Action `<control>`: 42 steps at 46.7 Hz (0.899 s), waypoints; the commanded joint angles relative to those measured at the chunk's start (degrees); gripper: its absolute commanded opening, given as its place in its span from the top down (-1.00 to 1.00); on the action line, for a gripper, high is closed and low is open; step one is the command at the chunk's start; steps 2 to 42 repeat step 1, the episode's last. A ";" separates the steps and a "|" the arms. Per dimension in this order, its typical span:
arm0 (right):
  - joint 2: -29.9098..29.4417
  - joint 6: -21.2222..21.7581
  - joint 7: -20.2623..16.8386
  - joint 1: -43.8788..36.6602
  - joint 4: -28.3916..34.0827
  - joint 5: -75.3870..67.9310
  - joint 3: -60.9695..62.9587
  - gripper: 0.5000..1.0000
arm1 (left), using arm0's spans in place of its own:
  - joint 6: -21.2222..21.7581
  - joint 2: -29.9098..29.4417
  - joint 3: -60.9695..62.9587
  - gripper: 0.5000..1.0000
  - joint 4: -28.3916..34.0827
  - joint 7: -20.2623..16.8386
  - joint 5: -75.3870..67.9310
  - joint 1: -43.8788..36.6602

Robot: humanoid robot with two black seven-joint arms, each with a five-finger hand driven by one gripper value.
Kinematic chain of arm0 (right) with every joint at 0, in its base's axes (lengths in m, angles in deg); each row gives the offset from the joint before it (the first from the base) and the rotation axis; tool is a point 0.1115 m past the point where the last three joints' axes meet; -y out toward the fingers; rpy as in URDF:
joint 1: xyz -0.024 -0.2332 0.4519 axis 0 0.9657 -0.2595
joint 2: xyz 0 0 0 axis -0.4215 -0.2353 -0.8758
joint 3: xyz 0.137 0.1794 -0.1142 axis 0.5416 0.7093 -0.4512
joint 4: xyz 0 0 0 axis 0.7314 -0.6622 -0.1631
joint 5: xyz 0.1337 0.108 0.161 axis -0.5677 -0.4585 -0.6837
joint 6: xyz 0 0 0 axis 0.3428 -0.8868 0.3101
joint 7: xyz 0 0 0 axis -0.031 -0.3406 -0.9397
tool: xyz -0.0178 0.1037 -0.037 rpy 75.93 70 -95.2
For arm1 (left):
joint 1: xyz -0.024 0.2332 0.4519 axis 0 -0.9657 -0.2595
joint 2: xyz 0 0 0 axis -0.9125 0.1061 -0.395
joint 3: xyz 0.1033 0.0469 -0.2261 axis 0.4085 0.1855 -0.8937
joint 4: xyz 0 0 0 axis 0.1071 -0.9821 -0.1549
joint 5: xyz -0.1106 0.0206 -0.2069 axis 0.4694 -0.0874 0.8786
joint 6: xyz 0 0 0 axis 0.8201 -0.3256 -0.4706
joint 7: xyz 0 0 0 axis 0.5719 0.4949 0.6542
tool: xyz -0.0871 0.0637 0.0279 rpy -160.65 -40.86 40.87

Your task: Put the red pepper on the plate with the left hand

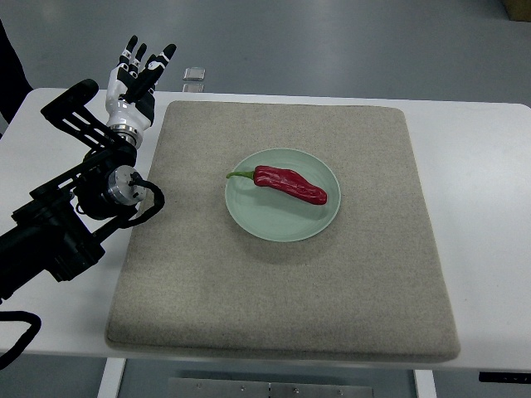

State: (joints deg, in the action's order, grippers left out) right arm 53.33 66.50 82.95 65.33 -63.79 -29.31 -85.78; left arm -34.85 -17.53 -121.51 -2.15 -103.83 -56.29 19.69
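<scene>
A long red pepper (289, 185) with a green stem lies across the pale green plate (255, 217) in the middle of the mat. My left hand (138, 70) is raised at the mat's far left corner, well away from the plate. Its fingers are spread and hold nothing. The black left arm (75, 207) comes in from the lower left edge. The right arm does not show.
A beige mat (282, 290) covers most of the white table (481, 207). A small clear object (195, 77) sits at the table's far edge, just right of my left hand.
</scene>
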 commanded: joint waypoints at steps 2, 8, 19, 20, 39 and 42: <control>0.00 0.26 -0.05 0.09 0.35 0.13 -0.15 -0.73 | -0.01 0.00 0.06 -0.99 0.09 0.00 -0.15 0.20; 0.00 0.26 -0.05 0.09 0.35 0.13 -0.15 -0.73 | -0.01 0.00 0.06 -0.99 0.09 0.00 -0.15 0.20; 0.00 0.26 -0.05 0.09 0.35 0.13 -0.15 -0.73 | -0.01 0.00 0.06 -0.99 0.09 0.00 -0.15 0.20; 0.00 0.26 -0.05 0.09 0.35 0.13 -0.15 -0.73 | -0.01 0.00 0.06 -0.99 0.09 0.00 -0.15 0.20; 0.00 0.26 -0.05 0.09 0.35 0.13 -0.15 -0.73 | -0.01 0.00 0.06 -0.99 0.09 0.00 -0.15 0.20; 0.00 0.26 -0.05 0.09 0.35 0.13 -0.15 -0.73 | -0.01 0.00 0.06 -0.99 0.09 0.00 -0.15 0.20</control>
